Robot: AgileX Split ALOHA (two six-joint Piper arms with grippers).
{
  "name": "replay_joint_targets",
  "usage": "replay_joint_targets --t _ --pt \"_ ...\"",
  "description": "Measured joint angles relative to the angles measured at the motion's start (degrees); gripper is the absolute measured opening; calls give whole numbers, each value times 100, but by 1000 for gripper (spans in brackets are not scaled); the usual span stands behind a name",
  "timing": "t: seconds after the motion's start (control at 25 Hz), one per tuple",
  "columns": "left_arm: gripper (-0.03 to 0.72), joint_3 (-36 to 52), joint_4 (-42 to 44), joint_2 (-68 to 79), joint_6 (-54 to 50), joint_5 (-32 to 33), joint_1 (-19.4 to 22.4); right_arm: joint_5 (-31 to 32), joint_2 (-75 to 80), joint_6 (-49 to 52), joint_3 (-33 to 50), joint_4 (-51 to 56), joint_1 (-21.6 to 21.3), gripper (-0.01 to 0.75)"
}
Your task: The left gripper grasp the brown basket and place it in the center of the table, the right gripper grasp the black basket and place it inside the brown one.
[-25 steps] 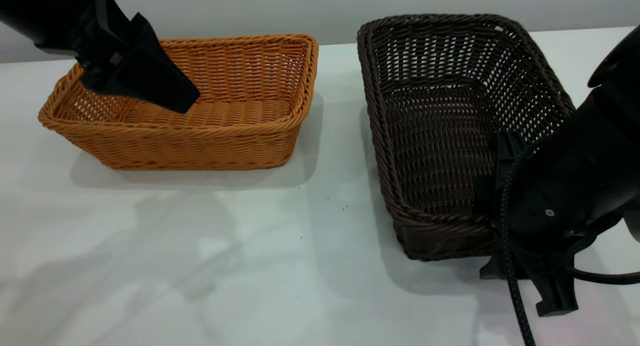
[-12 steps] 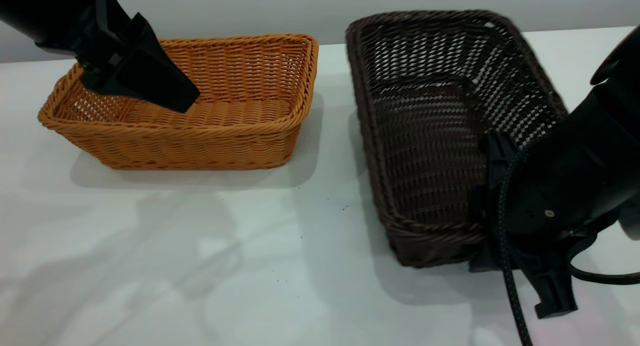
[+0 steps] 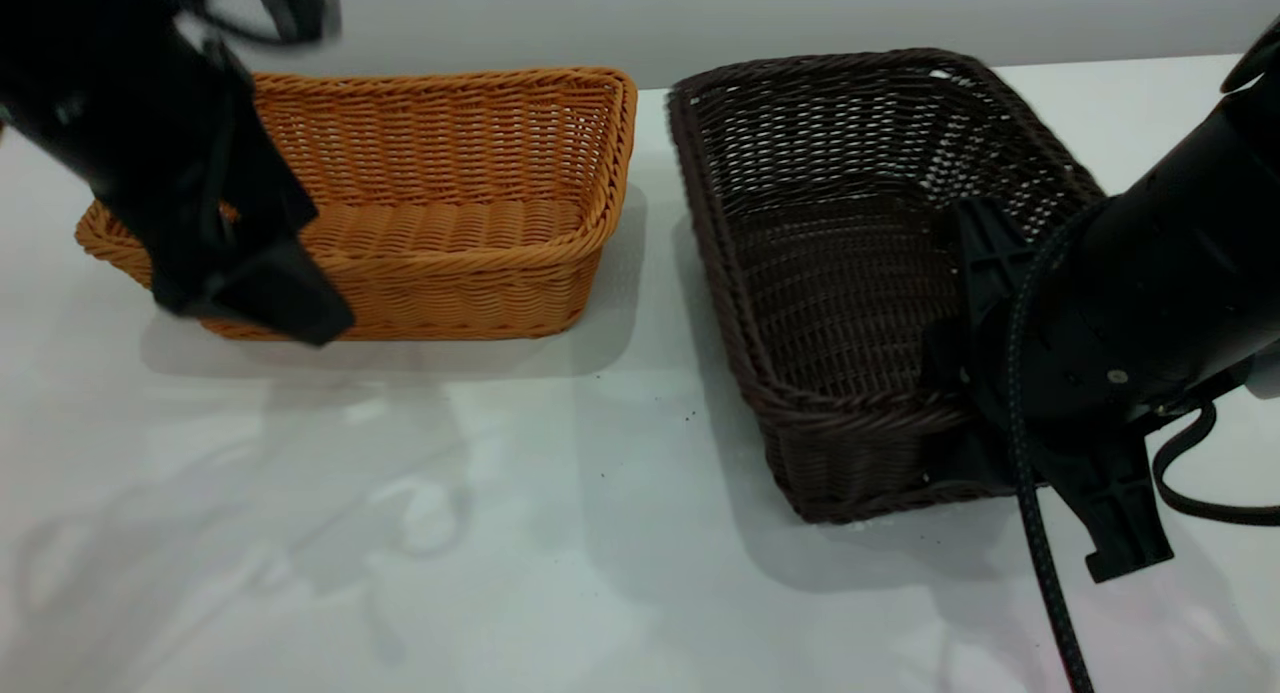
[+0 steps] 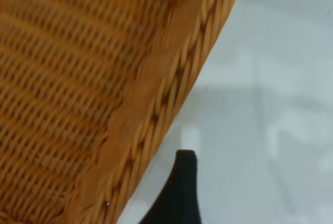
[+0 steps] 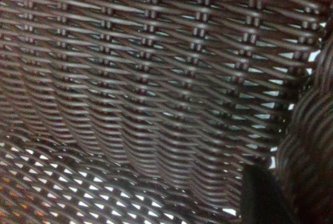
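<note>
Brown basket [image 3: 440,203] sits far left on the table [image 3: 500,533], nothing in it. Black basket [image 3: 850,273] at right, also holding nothing, its near right corner clamped by the right pincer [image 3: 965,393], one finger inside the wall and one outside. Left pincer [image 3: 265,293] at the brown basket's near left rim, outside the wall; one fingertip [image 4: 179,193] shows just beside the braid; it is open, not gripping. Since half a second ago the left pincer has come down from above the brown basket toward its near rim, and the black basket has tilted more and shifted leftward. Brown basket unmoved.
</note>
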Motion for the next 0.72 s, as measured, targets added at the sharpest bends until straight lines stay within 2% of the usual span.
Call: replay_joint_targets --t 0.32,0.56,0.72 --pt "681 -269 1002 537 -55 -404 0 -103 0 -289 0 -7 0 196" --pt "681 -617 751 537 35 -341 0 -284 0 -283 0 -1 -52 195" --pt "681 -617 911 644 482 -471 0 -37 0 -396 0 -143 -288 195"
